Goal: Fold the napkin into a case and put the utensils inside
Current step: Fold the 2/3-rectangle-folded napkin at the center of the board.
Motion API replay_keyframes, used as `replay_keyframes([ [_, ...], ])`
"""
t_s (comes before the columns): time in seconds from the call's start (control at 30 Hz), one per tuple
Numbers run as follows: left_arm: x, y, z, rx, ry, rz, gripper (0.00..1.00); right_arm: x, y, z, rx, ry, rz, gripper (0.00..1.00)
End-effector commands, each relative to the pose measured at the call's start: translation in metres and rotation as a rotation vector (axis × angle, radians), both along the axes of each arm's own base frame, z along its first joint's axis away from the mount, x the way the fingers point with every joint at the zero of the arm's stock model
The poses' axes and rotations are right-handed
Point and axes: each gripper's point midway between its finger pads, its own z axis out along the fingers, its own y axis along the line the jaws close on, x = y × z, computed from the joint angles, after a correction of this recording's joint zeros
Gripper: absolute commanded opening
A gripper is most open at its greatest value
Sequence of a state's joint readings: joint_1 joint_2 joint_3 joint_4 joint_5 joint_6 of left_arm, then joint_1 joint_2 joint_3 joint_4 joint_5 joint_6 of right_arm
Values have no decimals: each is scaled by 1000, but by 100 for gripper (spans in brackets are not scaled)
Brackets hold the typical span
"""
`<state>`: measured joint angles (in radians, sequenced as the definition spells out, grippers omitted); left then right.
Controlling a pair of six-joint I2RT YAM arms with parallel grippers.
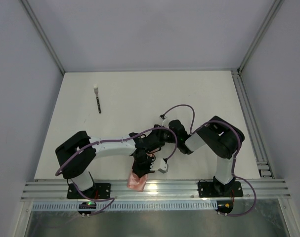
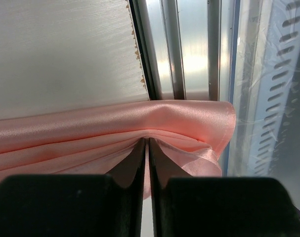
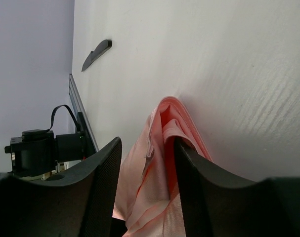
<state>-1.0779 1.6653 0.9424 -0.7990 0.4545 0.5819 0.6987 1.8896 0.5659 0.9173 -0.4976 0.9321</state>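
Napkin is bunched up at the tabletop's near edge, drooping onto the rail. Left gripper is pinching its fold tight. Right gripper sits spread, one finger on each side of the pink fabric. One utensil lies toward the far-left corner.

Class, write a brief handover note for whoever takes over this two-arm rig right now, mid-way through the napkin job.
Left gripper: shut on the napkin, pinching a fold at the near edge of the table.
Right gripper: open, napkin between its fingers.
One black utensil lies far back on the left, untouched; a second is in view near the table's left edge.
Done: napkin gathered into folds.
Left: finish the case, put the utensils inside.
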Motion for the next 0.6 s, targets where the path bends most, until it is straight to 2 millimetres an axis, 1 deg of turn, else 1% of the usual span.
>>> replay_keyframes([
  [0.0,2,4,-20,30,-30,-15,7,-13,5,-5,-9,16,47,52],
  [0.07,5,4,-22,33,-44,-14,7,-15,9,-4,-7,13,49,52],
  [0.13,7,5,-23,38,-54,-14,7,-14,11,-9,-18,19,37,37],
  [0.2,8,5,-23,33,-61,-13,7,-10,8,-15,-33,33,10,18],
  [0.23,8,5,-22,31,-64,-16,7,-8,6,-20,-43,42,-8,5],
  [0.27,9,6,-22,33,-68,-17,8,-6,5,-22,-44,49,-18,4],
  [0.3,9,6,-21,35,-71,-17,8,-3,5,-19,-31,40,-28,4],
  [0.33,10,5,-16,19,-80,-33,13,1,1,-22,-32,47,-53,4],
  [0.4,11,6,-8,10,-83,-51,21,10,-2,-20,-20,24,-88,4],
  [0.43,13,3,0,-19,-96,-59,29,15,-5,-20,-21,16,-106,4],
  [0.47,14,0,5,-35,-104,-61,32,19,-7,-23,-28,10,-125,4],
  [0.53,15,-1,14,-56,-107,-58,37,26,-8,-19,-18,-12,-143,4],
  [0.57,17,-6,24,-85,-118,-54,38,29,-9,-22,-26,-22,-152,4],
])
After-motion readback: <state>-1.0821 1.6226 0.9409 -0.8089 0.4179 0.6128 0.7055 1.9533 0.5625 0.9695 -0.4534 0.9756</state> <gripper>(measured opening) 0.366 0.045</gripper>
